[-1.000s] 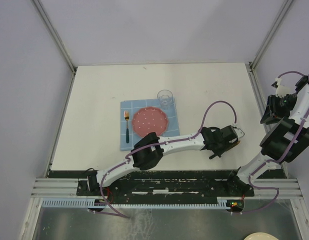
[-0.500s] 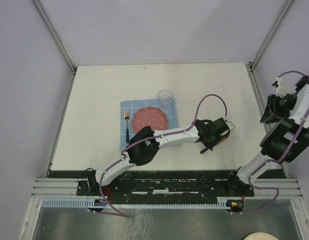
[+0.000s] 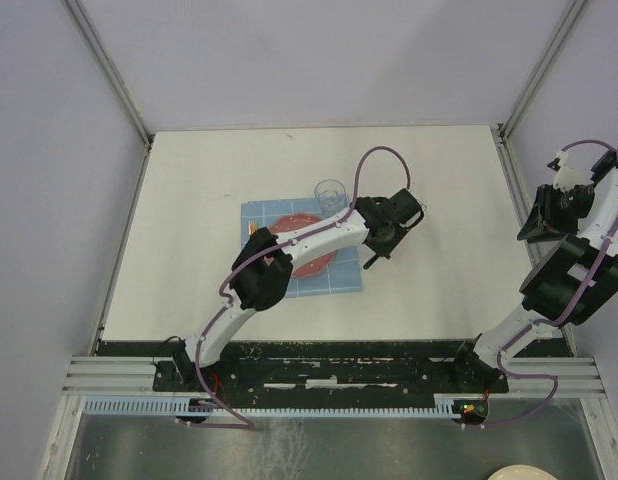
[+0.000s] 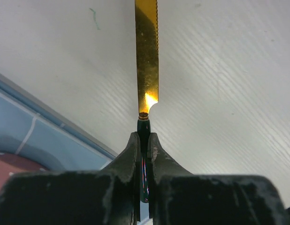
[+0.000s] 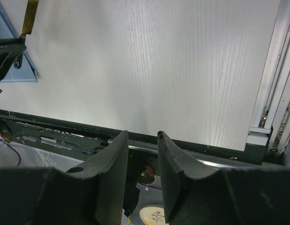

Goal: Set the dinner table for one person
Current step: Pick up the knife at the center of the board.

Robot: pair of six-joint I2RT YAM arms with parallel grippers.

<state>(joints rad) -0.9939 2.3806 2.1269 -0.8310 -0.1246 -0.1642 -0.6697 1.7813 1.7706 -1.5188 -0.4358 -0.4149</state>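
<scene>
a: gold blade, dark green handle. that's the knife (image 4: 147, 56), pinched by its handle between the pressed-together fingers of the left gripper (image 4: 144, 143).

b: where is it over the dinner table (image 3: 189, 200)?

a: toward the table's middle, just past the right edge of the blue placemat (image 3: 334, 283). in the wrist view the blade points out over bare white top, with the mat's edge at the lower left. whether it touches the surface i cannot tell.

b: and the rest of the setting?

a: the red plate (image 3: 317, 264) sits on the mat and the glass (image 3: 330, 191) stands at the mat's far right corner. what looks like the fork (image 3: 251, 229) peeks out by the mat's left edge.

b: so the step in hand is laying the knife to the right of the plate, i'd judge.

a: agreed. to do it well, turn the blade parallel to the mat's right edge, with the tip toward the table's far edge. bring it down low and level before letting go, so it doesn't bounce or skid. keep the wrist clear of the glass, which stands near.

b: and the right gripper (image 5: 141, 136)?

a: fingers spread, nothing between them, up by the table's right edge, well apart from the setting.
</scene>
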